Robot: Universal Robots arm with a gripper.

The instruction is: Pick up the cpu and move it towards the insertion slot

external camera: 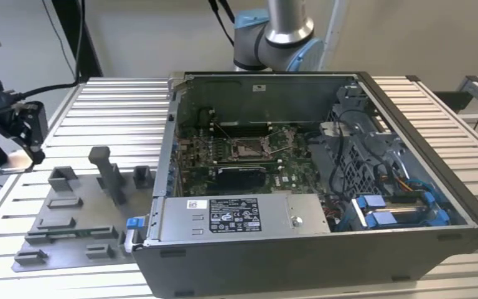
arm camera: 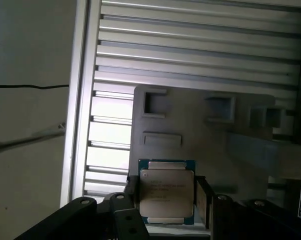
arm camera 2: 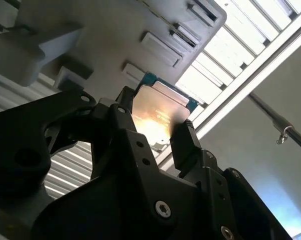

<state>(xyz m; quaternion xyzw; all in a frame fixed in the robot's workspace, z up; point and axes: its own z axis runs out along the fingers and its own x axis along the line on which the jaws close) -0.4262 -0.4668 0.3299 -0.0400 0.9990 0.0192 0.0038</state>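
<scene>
Gripper (arm camera: pixel 166 199) is pinched in narrow on the cpu (arm camera: pixel 166 189), fingers clamping two opposite edges, chip held up off the gray fixture plate (arm camera: pixel 205 145). Wrist hangs at the exterior view's left, and the insertion slot (external camera: pixel 250 147) sits well apart inside the open case (external camera: pixel 322 261).

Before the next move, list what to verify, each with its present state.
1. cpu clamped in the end effector: ok, in both wrist views.
2. cpu clear of the gray fixture plate: ok.
3. Computer case open on top: ok.
4. insertion slot free of parts: ok.
5. cpu over the insertion slot: not ok, outside the case at the exterior view's left.
</scene>
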